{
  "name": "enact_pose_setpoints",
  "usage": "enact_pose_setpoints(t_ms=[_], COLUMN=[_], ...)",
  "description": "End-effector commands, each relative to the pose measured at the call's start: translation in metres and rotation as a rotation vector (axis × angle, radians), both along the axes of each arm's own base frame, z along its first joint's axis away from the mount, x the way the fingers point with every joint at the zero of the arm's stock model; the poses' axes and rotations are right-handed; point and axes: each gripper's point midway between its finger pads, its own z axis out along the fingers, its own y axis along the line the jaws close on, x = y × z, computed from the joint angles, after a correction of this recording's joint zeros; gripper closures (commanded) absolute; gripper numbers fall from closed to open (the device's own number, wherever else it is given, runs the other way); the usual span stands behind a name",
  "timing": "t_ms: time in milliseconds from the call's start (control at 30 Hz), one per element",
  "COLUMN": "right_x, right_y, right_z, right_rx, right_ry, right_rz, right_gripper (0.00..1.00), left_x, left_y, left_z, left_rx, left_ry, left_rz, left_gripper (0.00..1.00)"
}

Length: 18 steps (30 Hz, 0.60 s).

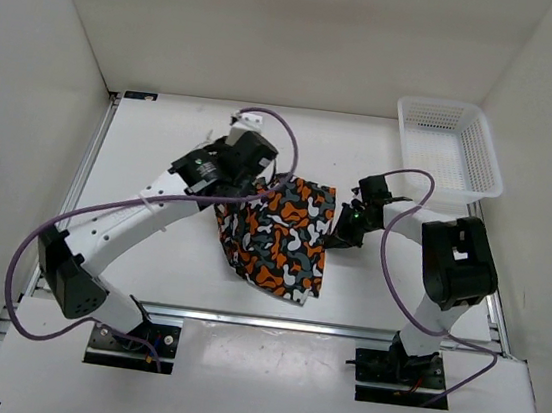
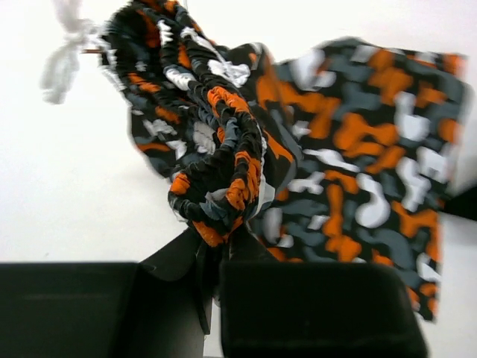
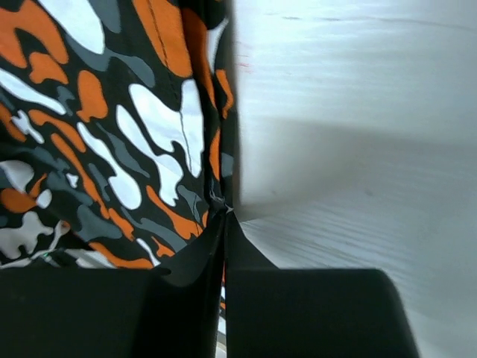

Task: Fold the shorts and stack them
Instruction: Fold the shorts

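The camouflage shorts (image 1: 277, 235), orange, black, grey and white, lie folded in the middle of the table. My left gripper (image 1: 263, 187) is shut on the bunched elastic waistband (image 2: 216, 186) at the shorts' upper left and lifts it high; a white drawstring (image 2: 63, 56) hangs off it. My right gripper (image 1: 336, 236) is shut on the shorts' right edge (image 3: 216, 201), low over the table. The rest of the fabric (image 2: 373, 164) spreads flat to the right in the left wrist view.
A white plastic mesh basket (image 1: 449, 152) stands at the back right corner. The table (image 1: 164, 132) is white, with a metal rail along its near edge (image 1: 272, 321). White walls close in on the left, back and right.
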Motion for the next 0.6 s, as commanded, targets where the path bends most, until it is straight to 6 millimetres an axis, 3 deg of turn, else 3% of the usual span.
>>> enact_pose_setpoints(t_ms=[0, 33, 167, 333, 567], right_x=[-0.003, -0.008, -0.003, -0.002, 0.003], right_y=[-0.005, -0.005, -0.006, -0.007, -0.013], right_z=[-0.023, -0.027, -0.029, -0.028, -0.029], right_rx=[-0.025, -0.021, -0.016, -0.007, 0.01], right_ry=[0.03, 0.052, 0.046, 0.049, 0.054], right_rz=[-0.005, -0.001, -0.02, -0.026, -0.049], right_gripper=[1.0, 1.0, 1.0, 1.0, 1.0], left_x=[0.002, -0.005, -0.017, -0.022, -0.038], left_y=[-0.054, -0.073, -0.116, -0.139, -0.175], left_z=[0.02, 0.019, -0.011, -0.045, -0.074], left_rx=[-0.044, -0.046, -0.006, -0.045, -0.05], left_ry=[-0.065, -0.065, -0.009, 0.065, 0.133], left_rz=[-0.148, -0.194, -0.278, -0.295, -0.368], left_gripper=[0.89, 0.89, 0.89, 0.89, 0.89])
